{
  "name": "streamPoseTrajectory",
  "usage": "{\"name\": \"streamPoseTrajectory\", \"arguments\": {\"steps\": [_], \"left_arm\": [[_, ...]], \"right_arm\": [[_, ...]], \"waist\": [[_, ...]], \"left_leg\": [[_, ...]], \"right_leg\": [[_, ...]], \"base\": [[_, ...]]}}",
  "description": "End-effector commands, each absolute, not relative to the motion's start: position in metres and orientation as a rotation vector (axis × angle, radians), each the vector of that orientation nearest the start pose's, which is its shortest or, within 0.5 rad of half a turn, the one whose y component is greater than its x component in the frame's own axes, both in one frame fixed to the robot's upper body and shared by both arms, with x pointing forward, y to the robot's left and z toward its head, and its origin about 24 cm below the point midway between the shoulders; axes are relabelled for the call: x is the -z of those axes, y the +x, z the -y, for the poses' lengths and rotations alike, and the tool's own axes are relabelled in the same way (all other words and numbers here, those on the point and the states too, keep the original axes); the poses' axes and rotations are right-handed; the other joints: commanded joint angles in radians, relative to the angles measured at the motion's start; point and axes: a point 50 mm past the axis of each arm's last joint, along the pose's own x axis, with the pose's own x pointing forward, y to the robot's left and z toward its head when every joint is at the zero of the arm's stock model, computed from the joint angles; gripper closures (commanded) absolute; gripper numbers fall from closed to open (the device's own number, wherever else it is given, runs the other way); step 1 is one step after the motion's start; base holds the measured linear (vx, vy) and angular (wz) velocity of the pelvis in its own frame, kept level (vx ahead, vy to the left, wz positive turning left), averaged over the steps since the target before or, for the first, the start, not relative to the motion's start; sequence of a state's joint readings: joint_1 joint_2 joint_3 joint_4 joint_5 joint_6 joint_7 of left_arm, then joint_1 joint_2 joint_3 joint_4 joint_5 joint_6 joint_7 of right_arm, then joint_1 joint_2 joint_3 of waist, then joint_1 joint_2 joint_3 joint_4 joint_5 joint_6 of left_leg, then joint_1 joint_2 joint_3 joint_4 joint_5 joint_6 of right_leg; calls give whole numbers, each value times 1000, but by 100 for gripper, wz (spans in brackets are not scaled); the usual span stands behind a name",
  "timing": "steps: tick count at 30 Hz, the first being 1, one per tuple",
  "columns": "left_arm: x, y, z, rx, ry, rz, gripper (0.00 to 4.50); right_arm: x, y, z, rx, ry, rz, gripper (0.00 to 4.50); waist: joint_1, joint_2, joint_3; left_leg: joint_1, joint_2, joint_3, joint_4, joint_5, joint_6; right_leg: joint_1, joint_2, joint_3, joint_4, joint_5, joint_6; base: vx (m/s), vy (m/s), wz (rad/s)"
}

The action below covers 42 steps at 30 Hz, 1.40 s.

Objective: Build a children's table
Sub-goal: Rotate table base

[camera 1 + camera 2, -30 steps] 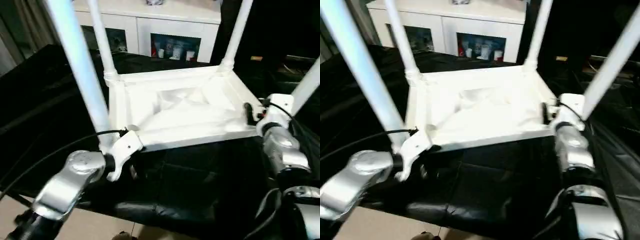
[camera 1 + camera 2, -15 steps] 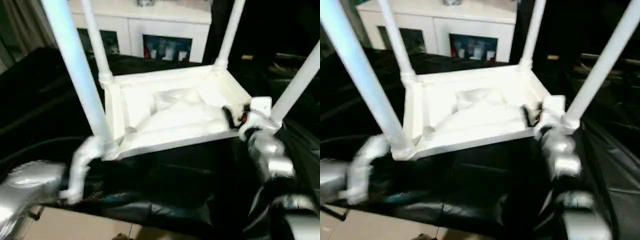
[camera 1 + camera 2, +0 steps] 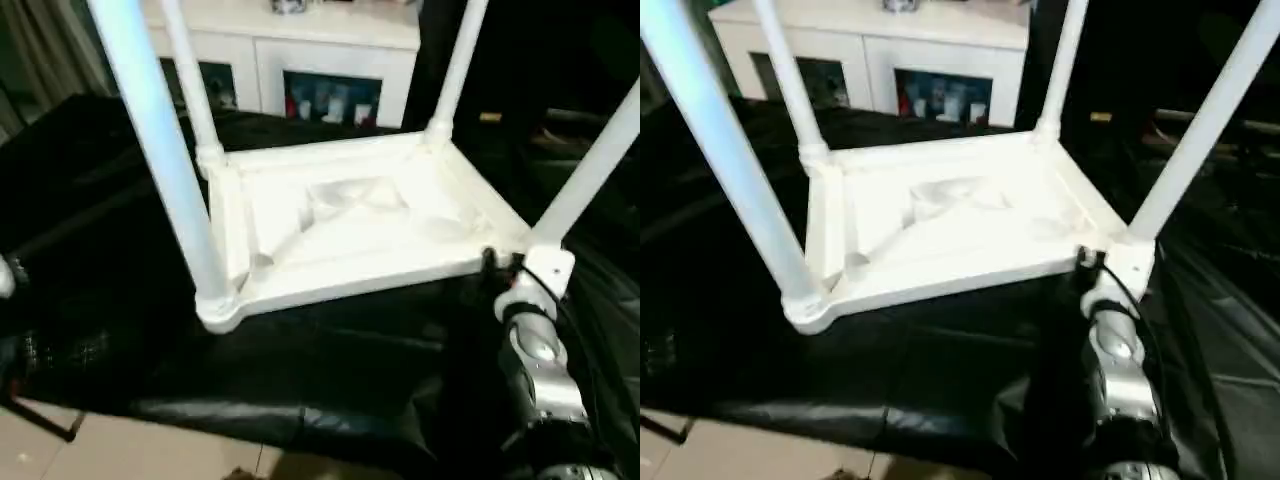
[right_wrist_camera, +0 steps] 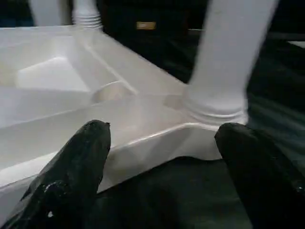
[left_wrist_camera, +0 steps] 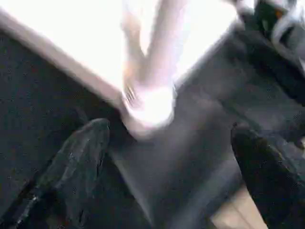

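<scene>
The children's table [image 3: 350, 215] lies upside down on a black-covered surface, ribbed underside up. Its legs stand in the corner sockets: near left [image 3: 160, 150], far left [image 3: 190, 80], far right [image 3: 455, 65] and near right [image 3: 590, 170]. My right gripper [image 3: 500, 265] sits just in front of the near right corner, open, and its black fingers [image 4: 90, 143] straddle that corner socket [image 4: 217, 107] without touching it. In the left wrist view my left gripper [image 5: 169, 129] is open and empty, a short way back from the near left corner socket [image 5: 147, 107].
A white glass-door cabinet [image 3: 300, 45] stands behind the work surface. The black cover [image 3: 300, 370] hangs over the front edge, with light floor [image 3: 100, 450] below. A cable runs along my right forearm [image 3: 545, 360].
My left arm has let go of the near left leg's base and drawn back to the left edge of the head views. My right gripper has backed off the right edge to the corner's front.
</scene>
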<state>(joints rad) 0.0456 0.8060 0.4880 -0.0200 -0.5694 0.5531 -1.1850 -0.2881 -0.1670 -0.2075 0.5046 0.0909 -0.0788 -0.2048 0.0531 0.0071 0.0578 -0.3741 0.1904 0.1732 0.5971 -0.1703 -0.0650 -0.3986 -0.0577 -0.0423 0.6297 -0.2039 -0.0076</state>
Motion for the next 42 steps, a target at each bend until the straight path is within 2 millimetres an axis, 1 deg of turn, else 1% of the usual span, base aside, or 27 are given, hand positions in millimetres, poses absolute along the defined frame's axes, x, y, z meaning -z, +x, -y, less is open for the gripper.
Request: {"name": "streamPoseTrajectory", "arguments": {"steps": [1, 2, 3, 4, 5, 6, 7, 9, 10, 12, 13, 15, 17, 18, 20, 22, 23, 25, 26, 27, 29, 33, 36, 37, 39, 40, 42], "left_arm": [[-133, 221, -316, 719, -53, -156, 1], [-133, 225, -313, 722, -69, -120, 1], [-133, 229, -307, 747, -107, -88, 1], [-133, 231, -300, 778, -134, -67, 1], [-133, 235, -286, 846, -189, -41, 1], [-133, 236, -284, 856, -197, -38, 1], [-131, 241, -274, 891, -212, -36, 1], [-130, 245, -267, 909, -211, -36, 1], [-129, 247, -264, 920, -209, -36, 1], [-125, 250, -255, 959, -217, -40, 1], [-123, 253, -248, 994, -224, -48, 1], [-119, 257, -239, 1023, -225, -54, 1], [-119, 259, -233, 1047, -235, -59, 1], [-120, 257, -223, 1105, -245, -69, 1], [-122, 255, -215, 1161, -251, -81, 1], [-125, 251, -206, 1223, -263, -95, 1], [-128, 248, -198, 1268, -270, -102, 1], [-131, 246, -190, 1318, -273, -108, 1], [-132, 244, -186, 1341, -273, -111, 1], [-134, 242, -177, 1390, -264, -113, 1], [-135, 242, -172, 1412, -259, -114, 1], [-143, 240, -144, 1537, -263, -92, 1], [-144, 243, -128, 1578, -267, -73, 1], [-144, 245, -124, 1580, -261, -66, 1], [-141, 251, -111, 1600, -257, -62, 1], [-141, 251, -111, 1600, -257, -62, 1], [-138, 257, -99, 1601, -230, -58, 1]], "right_arm": [[-20, 293, 243, 494, -48, -148, 61], [-18, 292, 245, 512, -57, -161, 61], [-16, 292, 244, 509, -53, -180, 61], [-13, 293, 243, 496, -51, -201, 61], [-9, 295, 239, 468, -35, -232, 61], [-8, 295, 238, 463, -32, -236, 61], [-4, 299, 232, 419, -18, -272, 61], [-1, 301, 228, 384, -11, -299, 61], [0, 303, 226, 366, -6, -311, 61], [2, 307, 219, 299, 12, -338, 61], [1, 312, 212, 243, 18, -348, 61], [-1, 319, 203, 153, 27, -356, 61], [-5, 325, 197, 100, 32, -346, 61], [-10, 330, 188, 3, 3, -336, 61], [-13, 334, 182, -54, -9, -322, 61], [-16, 337, 174, -115, -7, -315, 61], [-18, 338, 170, -158, -16, -306, 61], [-18, 338, 165, -206, -27, -308, 61], [-18, 338, 162, -229, -33, -314, 61], [-17, 337, 158, -274, -44, -314, 61], [-16, 336, 156, -292, -47, -317, 61], [-13, 332, 141, -408, -51, -317, 61], [-13, 330, 133, -461, -47, -315, 61], [-13, 329, 131, -475, -49, -312, 61], [-13, 327, 122, -530, -39, -306, 61], [-13, 327, 122, -530, -39, -306, 61], [-12, 326, 118, -555, -43, -307, 61]], "waist": [[-5, 10, -37], [-1, 9, -41], [-2, 3, -44], [-4, 4, -47], [-6, 3, -50], [-5, 4, -50], [-9, 1, -51], [-16, -3, -53], [-19, -1, -52], [-19, -3, -55], [-17, 4, -55], [-18, 1, -58], [-18, 4, -58], [-19, 3, -59], [-20, 0, -59], [-18, 3, -58], [-19, -1, -60], [-17, 1, -59], [-17, 1, -59], [-17, -4, -60], [-15, -3, -58], [-13, -1, -60], [-12, -1, -61], [-13, -4, -61], [-12, -3, -61], [-14, -5, -61], [-16, -2, -64]], "left_leg": [[29, 21, -14, -91, -430, -52], [37, 21, -13, -88, -439, -60], [34, 21, -13, -87, -435, -58], [23, 21, -17, -90, -414, -58], [24, 22, -15, -89, -402, -56], [30, 22, -13, -87, -407, -54], [24, 20, -12, -85, -400, -50], [19, 18, -11, -83, -374, -40], [18, 18, -10, -81, -364, -37], [18, 18, -8, -78, -341, -30], [20, 19, -7, -77, -325, -28], [19, 20, -5, -76, -306, -24], [18, 22, -7, -77, -286, -24], [15, 21, -7, -76, -276, -23], [15, 22, -5, -74, -276, -19], [19, 25, -4, -74, -280, -17], [18, 26, -4, -74, -279, -16], [19, 26, -4, -75, -279, -18], [18, 26, -4, -74, -280, -18], [18, 27, -3, -74, -278, -19], [17, 25, -3, -74, -274, -19], [19, 26, -3, -73, -265, -23], [16, 25, -3, -73, -255, -24], [14, 24, -3, -72, -251, -22], [14, 24, -3, -71, -252, -19], [10, 23, -5, -72, -247, -21], [10, 25, -6, -72, -240, -20]], "right_leg": [[15, -59, 44, -103, -397, -108], [13, -61, 44, -106, -416, -99], [15, -63, 46, -104, -412, -98], [26, -64, 45, -97, -392, -97], [25, -62, 44, -94, -360, -104], [19, -60, 45, -95, -347, -110], [24, -60, 45, -92, -320, -121], [29, -59, 44, -89, -296, -129], [29, -59, 44, -90, -293, -133], [32, -60, 45, -89, -277, -141], [32, -59, 46, -88, -257, -147], [35, -58, 45, -84, -219, -162], [39, -57, 44, -80, -185, -174], [41, -58, 43, -78, -172, -182], [42, -60, 43, -79, -181, -192], [40, -60, 43, -79, -193, -205], [41, -60, 43, -78, -191, -208], [40, -59, 42, -76, -196, -214], [41, -59, 43, -77, -195, -215], [42, -59, 43, -78, -200, -214], [42, -60, 44, -80, -210, -210], [41, -59, 45, -80, -205, -207], [46, -59, 45, -79, -186, -210], [48, -61, 45, -80, -190, -207], [49, -61, 45, -83, -208, -199], [52, -63, 45, -83, -213, -196], [52, -62, 43, -82, -203, -196]], "base": [[0, 0, 0], [0, 0, 0], [0, 0, 0], [0, 0, 0], [0, 0, 0], [0, 0, 0], [0, 0, 0], [0, 0, 0], [0, 0, 0], [0, 0, 0], [0, 0, 0], [0, 0, 0], [0, 0, 0], [0, 0, 0], [0, 0, 0], [0, 0, 0], [0, 0, 0], [0, 0, 0], [0, 0, 0], [0, 0, 0], [0, 0, 0], [0, 0, 0], [0, 0, 0], [0, 0, 0], [0, 0, 0], [0, 0, 0], [0, 0, 0]]}}
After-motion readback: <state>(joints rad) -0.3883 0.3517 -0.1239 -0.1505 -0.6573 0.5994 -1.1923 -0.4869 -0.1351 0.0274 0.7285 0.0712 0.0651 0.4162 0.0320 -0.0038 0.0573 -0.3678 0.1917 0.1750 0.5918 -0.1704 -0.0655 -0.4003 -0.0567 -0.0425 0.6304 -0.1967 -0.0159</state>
